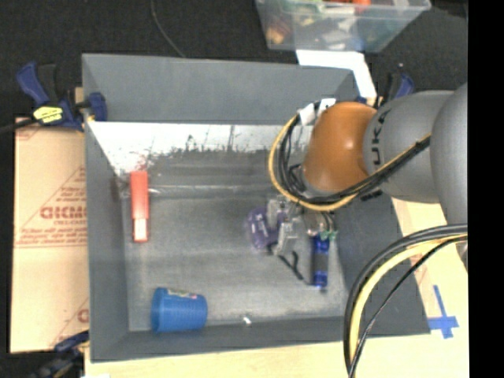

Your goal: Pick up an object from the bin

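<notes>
My gripper [283, 222] hangs low in the right half of the bin, under the orange wrist cover. A small translucent purple thing [257, 229] lies right against its left side. Just right of the gripper a dark blue pen-shaped thing [320, 261] lies lengthwise, pointing toward the bin's front. A thin black bent piece [292, 266] sits just in front of the gripper, between the purple thing and the blue one. Whether anything is held cannot be made out.
A red-orange stick with a pale end [139, 205] lies along the left side of the bin floor. A blue cup [178, 309] lies on its side in the front left corner. A tiny white scrap [246, 320] sits by the front wall.
</notes>
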Available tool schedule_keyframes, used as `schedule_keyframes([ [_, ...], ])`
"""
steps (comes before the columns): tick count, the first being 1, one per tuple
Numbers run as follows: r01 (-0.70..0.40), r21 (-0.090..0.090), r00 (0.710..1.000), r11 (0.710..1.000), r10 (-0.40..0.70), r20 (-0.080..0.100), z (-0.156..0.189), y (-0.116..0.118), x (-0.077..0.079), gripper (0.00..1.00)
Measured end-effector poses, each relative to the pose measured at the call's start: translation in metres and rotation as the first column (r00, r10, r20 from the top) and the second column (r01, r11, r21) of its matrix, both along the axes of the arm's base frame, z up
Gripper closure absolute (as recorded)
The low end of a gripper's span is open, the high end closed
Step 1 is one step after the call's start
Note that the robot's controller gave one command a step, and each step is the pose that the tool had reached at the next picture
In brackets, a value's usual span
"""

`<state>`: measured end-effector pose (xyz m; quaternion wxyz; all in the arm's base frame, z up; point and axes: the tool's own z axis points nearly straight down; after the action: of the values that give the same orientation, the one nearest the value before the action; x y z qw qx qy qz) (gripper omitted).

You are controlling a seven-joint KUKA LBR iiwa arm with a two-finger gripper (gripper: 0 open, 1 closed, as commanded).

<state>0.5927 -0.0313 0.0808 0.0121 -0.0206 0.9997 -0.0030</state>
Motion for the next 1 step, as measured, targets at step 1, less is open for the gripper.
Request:
schedule_keyframes([
  [1, 0.124, 0.007, 0.992, 0.992, -0.124, 0.003, 0.0002, 0.0258, 0.0002, 1.00],
])
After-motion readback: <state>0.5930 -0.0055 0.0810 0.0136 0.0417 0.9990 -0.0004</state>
